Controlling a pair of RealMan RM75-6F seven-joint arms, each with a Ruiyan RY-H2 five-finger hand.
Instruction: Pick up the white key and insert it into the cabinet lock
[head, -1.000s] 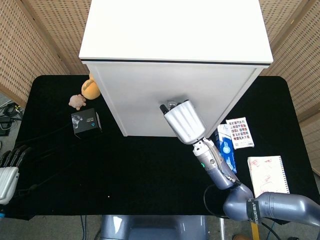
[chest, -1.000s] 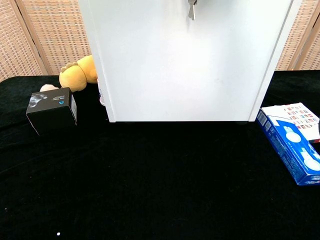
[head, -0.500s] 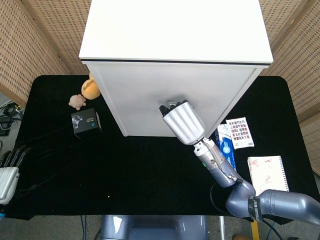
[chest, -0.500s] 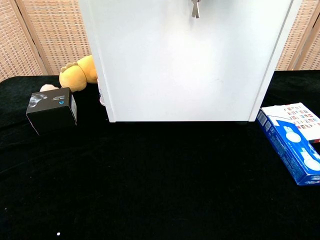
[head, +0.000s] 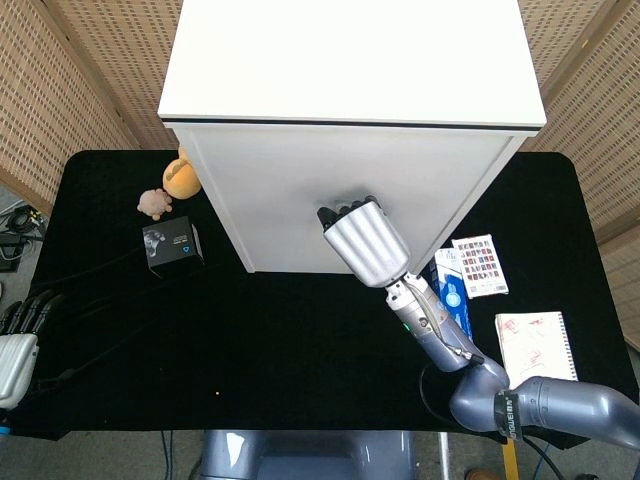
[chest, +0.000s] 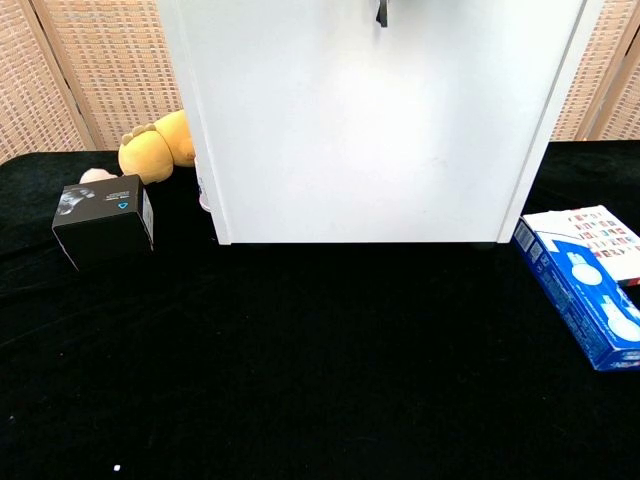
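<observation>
The white cabinet (head: 350, 60) stands at the back middle of the black table (head: 300, 340). My right hand (head: 365, 240) is raised against the cabinet's front, its silver back toward the head camera and its dark fingertips (head: 345, 211) curled in against the door. The hand hides both the key and the lock. In the chest view only a dark sliver (chest: 382, 12) shows at the top edge of the cabinet front (chest: 380, 130). My left hand (head: 18, 335) rests low at the table's front left edge with its fingers stretched out and nothing in them.
A black box (head: 172, 245) sits left of the cabinet, with a yellow plush (head: 181, 178) and a small pinkish toy (head: 154, 203) behind it. On the right lie a blue box (head: 452, 282), a card pack (head: 480, 265) and a notebook (head: 538, 350).
The right hand has edged up against the door. The silvery piece hanging at the chest view's top edge has risen almost out of frame. The left hand has not moved.
</observation>
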